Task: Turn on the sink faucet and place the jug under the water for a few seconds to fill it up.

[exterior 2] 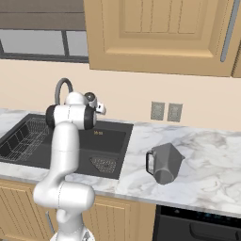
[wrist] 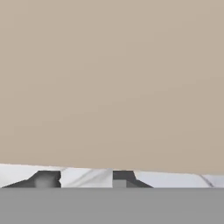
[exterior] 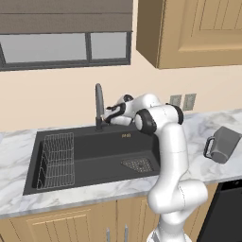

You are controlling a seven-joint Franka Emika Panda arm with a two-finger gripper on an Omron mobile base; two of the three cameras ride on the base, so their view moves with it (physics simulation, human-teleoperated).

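My gripper point(exterior: 108, 115), holding nothing and its opening not discernible, sits beside the sink faucet point(exterior: 99, 105) base behind the sink point(exterior: 94, 156); I judge a short sideways lever push best, the jug point(exterior: 221, 144) waiting far right.

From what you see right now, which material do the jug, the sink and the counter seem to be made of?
The jug looks like matte grey ceramic or metal: flat facets, dull shading, dark handle. The sink seems matte black composite or coated metal, with no shine. The counter looks like polished white marble, given its grey veins. All is rendered, so this stays uncertain.
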